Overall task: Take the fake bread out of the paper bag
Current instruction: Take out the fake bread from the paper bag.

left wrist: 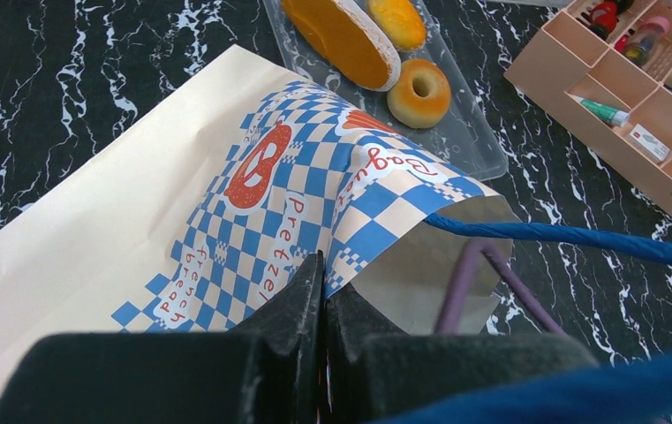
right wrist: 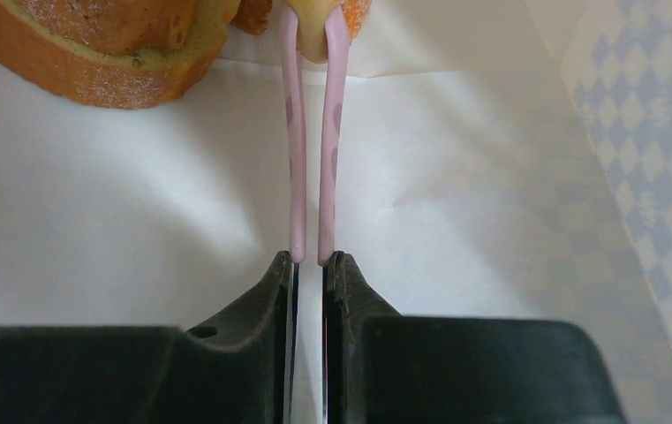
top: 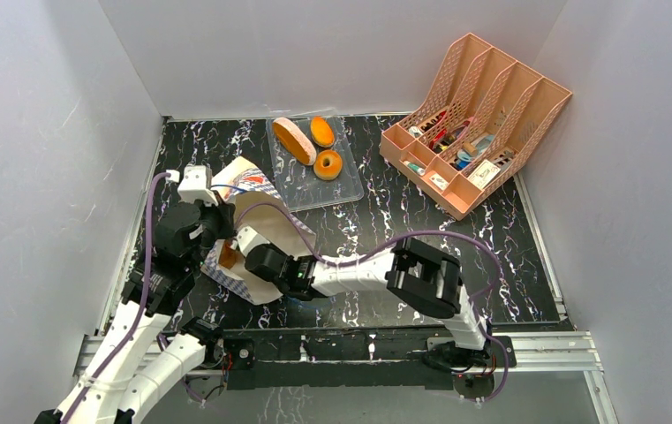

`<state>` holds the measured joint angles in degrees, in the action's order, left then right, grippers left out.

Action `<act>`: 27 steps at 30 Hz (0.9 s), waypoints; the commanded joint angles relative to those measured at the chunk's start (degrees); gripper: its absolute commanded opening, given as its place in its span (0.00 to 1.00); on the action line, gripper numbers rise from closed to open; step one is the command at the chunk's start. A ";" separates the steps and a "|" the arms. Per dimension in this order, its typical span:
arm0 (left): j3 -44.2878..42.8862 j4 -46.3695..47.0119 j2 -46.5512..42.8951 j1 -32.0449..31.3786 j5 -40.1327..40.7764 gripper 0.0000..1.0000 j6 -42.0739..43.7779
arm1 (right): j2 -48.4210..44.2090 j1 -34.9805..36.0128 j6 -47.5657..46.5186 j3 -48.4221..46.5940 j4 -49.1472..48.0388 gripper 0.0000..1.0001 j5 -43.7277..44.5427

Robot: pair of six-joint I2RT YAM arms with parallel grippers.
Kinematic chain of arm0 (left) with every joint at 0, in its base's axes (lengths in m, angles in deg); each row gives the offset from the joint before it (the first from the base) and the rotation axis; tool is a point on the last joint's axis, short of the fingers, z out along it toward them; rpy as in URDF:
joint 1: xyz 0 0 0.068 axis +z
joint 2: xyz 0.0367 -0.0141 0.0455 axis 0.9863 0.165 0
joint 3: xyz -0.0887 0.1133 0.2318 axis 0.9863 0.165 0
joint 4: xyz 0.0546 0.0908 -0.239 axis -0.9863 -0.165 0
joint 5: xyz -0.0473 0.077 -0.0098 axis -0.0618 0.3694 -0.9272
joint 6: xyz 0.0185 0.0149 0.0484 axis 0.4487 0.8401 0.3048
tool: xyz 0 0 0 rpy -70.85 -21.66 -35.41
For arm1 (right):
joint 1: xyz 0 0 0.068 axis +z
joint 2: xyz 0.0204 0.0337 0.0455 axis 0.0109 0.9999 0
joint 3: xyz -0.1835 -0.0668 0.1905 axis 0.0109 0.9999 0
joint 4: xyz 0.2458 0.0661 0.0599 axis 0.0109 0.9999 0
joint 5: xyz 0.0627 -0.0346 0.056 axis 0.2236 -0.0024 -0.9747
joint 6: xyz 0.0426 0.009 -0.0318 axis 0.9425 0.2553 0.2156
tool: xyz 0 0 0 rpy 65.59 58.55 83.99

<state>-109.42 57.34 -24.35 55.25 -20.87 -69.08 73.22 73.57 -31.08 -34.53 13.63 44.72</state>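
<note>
Left tool [left wrist: 323, 281]: fingers pressed together, pinching the rim of the cream paper bag [left wrist: 138, 230] with the blue-and-white checkered band. The bag lies on its side on the black marbled counter [left wrist: 49, 88], its body stretching away ahead and left of this tool and its mouth gaping just right of the fingers. A blue cord handle [left wrist: 570, 237] runs off to the right from the mouth, and a purple cable [left wrist: 456, 291] shows inside it. Beyond the bag, ahead of the left tool, a clear plastic tray [left wrist: 482, 150] holds three pieces of fake bread: an oval orange loaf with a pale face [left wrist: 341, 40], a small golden bun [left wrist: 398, 19] and a ring donut [left wrist: 419, 93]. A pink lattice file organizer [top: 460, 79] stands well off to the right. The right tool [right wrist: 310, 259] is inside the bag, white paper all around it. Its fingers are closed to a thin slit, clamping the near ends of two thin pink strips [right wrist: 296, 150]. The strips run straight ahead to a yellow-orange pastry piece [right wrist: 354, 11] at the bag's far end. I cannot tell what the strips are. A brown sugar-dusted pastry [right wrist: 94, 49] lies ahead and left of the fingers, beside that piece.
</note>
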 commanded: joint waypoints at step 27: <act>-2.92 1.48 8.81 -0.14 24.30 0.00 -4.52 | -41.09 0.84 7.03 18.91 4.16 0.00 5.78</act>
<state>-110.01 59.94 -17.31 55.12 -2.89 -73.12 37.88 74.43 -26.05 -17.07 18.33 46.62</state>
